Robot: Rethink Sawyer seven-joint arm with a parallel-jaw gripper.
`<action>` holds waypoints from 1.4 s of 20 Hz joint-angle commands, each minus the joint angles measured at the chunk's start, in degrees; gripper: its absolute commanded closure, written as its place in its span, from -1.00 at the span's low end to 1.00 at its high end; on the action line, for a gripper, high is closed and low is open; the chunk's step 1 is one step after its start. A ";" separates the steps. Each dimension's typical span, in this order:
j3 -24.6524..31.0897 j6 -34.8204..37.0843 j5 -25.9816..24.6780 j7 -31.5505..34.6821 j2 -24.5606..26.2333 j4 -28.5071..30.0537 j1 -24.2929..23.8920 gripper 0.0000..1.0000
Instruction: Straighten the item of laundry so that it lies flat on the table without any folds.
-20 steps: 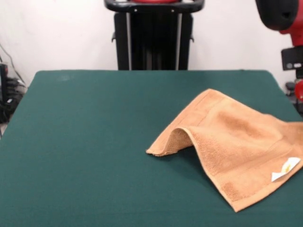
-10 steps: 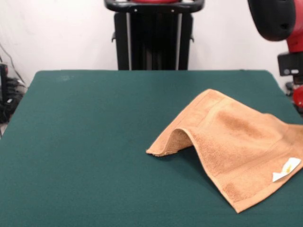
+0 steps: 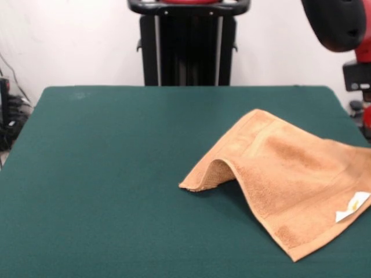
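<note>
Front view across the table [image 3: 104, 174], whose dark green cloth filled most of the frame. The towel [image 3: 290, 174] — orange-tan terry — lay on the table to the right of the table's centre, running off the picture's right edge. It was not flat: its left edge was humped up into an arch, leaving a shadowed hollow beneath, and the left corner past the arch touched the cloth again. A woven border band ran along the towel's near edge, and a small white tag [image 3: 351, 207] sat near the towel's right end. Behind the table's far edge stood the black pedestal [image 3: 188, 43] against a white wall. Part of the red and black arm [image 3: 339, 23] showed above the towel's far right — the gripper itself was out of the picture, so its state could not be told.
</note>
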 commanded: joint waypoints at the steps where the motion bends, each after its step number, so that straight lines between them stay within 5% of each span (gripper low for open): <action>1: 8.65 11.06 -3.43 -5.49 -0.13 5.69 -0.47 1.00; 28: 10.49 11.51 -7.31 -2.44 0.94 5.23 0.30 1.00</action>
